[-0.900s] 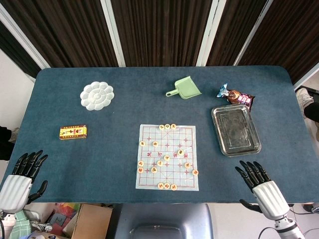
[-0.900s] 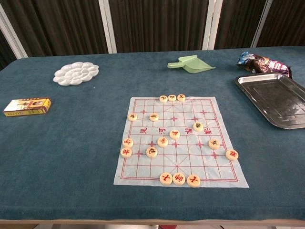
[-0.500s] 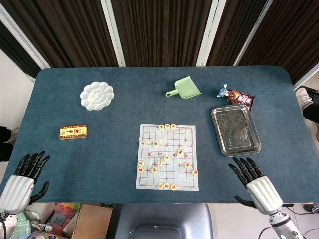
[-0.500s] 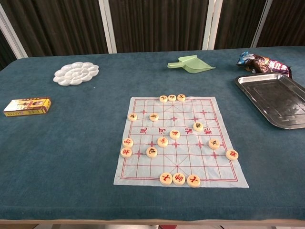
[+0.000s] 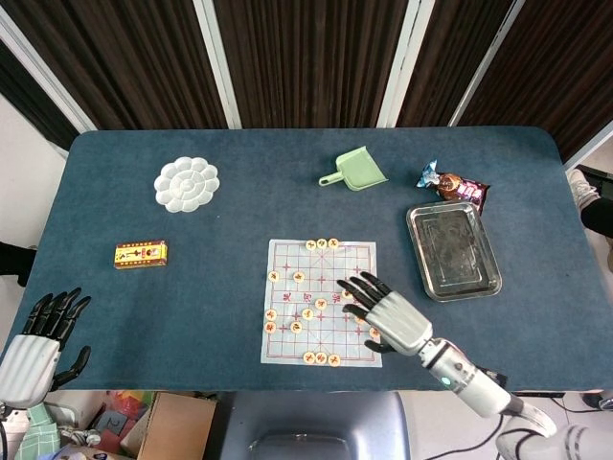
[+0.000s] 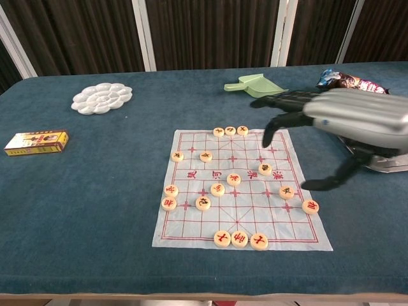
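— Head view: nearest the table's front edge, what's the left hand (image 5: 38, 340) doing?
— Fingers spread, holding nothing, well left of the chessboard sheet (image 5: 322, 302).
— And the right hand (image 5: 383, 309)?
— Fingers splayed, empty — hovering over the sheet's right side, above the chess pieces (image 6: 234, 179).
— Beyond the sheet?
— Green dustpan (image 5: 356, 169) — farther back.

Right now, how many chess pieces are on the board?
16 pieces: three along the far edge, three along the near edge, ten scattered between. The right hand hovers over the board's right side and may hide more.
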`<state>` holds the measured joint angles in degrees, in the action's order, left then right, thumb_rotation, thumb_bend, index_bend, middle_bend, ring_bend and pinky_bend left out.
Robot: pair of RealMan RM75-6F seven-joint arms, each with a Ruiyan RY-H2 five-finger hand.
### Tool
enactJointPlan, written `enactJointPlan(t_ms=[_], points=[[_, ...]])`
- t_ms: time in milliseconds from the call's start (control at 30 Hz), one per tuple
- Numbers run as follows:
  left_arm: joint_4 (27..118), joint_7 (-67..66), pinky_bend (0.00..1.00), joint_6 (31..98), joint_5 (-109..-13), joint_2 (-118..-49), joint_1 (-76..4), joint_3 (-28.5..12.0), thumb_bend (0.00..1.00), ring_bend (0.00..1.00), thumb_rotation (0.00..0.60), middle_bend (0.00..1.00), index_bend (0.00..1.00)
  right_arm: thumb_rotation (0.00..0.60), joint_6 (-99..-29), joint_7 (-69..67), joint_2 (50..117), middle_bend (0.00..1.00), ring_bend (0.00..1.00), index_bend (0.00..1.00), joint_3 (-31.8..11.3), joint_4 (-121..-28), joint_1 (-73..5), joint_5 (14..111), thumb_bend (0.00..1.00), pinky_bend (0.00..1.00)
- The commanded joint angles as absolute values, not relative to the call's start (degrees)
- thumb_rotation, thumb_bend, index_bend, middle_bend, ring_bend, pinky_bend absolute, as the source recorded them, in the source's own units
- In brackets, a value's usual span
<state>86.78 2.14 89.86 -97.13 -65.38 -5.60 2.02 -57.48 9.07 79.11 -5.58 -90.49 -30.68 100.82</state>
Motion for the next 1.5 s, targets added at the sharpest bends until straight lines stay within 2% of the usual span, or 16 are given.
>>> enactJointPlan(t_ms=[33, 700, 1500], points=[[86.7, 2.4, 0.02, 89.9, -97.1, -65.3, -5.6, 2.0, 0.42, 0.00, 0.600, 0.00, 0.00, 0.600, -52.5, 12.7, 85.5, 0.00, 0.00, 0.49, -8.6, -85.9, -35.5, 97.0, 0.40, 0.00], [86.6, 3.5, 0.02, 90.1, -96.7, -64.9, -5.6, 1.8, 0.42, 0.00, 0.600, 0.00, 0.00, 0.600, -47.0, 17.3, 98.6, 0.03, 0.00, 0.56, -8.3, -72.1, -42.9, 88.0, 0.43, 0.00], [86.4, 5.0, 0.02, 90.9, -96.7, -64.4, -5.2, 1.8, 0.42, 0.00, 0.600, 0.00, 0.00, 0.600, -46.8, 19.4, 103.6, 0.03, 0.00, 0.56, -7.9, -67.8, -45.9, 82.3, 0.46, 0.00]])
